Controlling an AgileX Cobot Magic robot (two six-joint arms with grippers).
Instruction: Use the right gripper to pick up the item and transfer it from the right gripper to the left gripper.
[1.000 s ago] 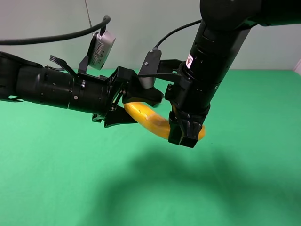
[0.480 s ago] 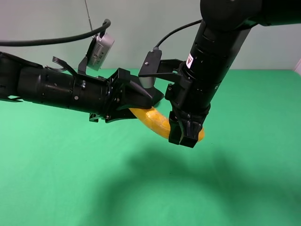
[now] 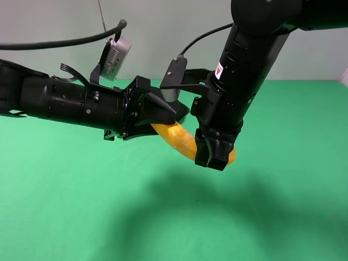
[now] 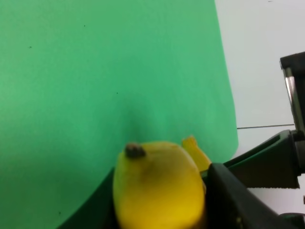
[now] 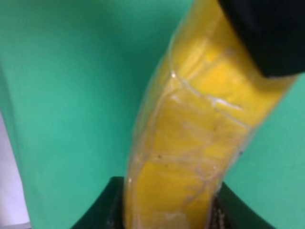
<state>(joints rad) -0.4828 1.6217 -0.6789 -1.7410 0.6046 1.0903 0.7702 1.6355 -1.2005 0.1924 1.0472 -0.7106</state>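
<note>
The yellow banana (image 3: 180, 139) hangs in the air above the green table, held between both arms. My right gripper (image 3: 215, 154), on the bulky labelled arm, is shut on the banana's right part from above. My left gripper (image 3: 162, 116), on the slimmer arm with the grey-white box (image 3: 116, 57), comes in from the left and is shut on the banana's left end. The left wrist view shows the banana's dark tip (image 4: 135, 150) between black fingers (image 4: 233, 200). The right wrist view shows the banana (image 5: 190, 138) pressed under a black finger (image 5: 267, 33).
The green cloth table (image 3: 65, 206) lies below with the arms' shadow on it. A pale wall stands behind. A black cable (image 3: 65, 42) runs over the left arm. The cloth's far edge shows in the left wrist view (image 4: 228, 95).
One second ago my left gripper's jaws were spread around the banana's left end; they have since closed on it. The right gripper and banana have barely moved.
</note>
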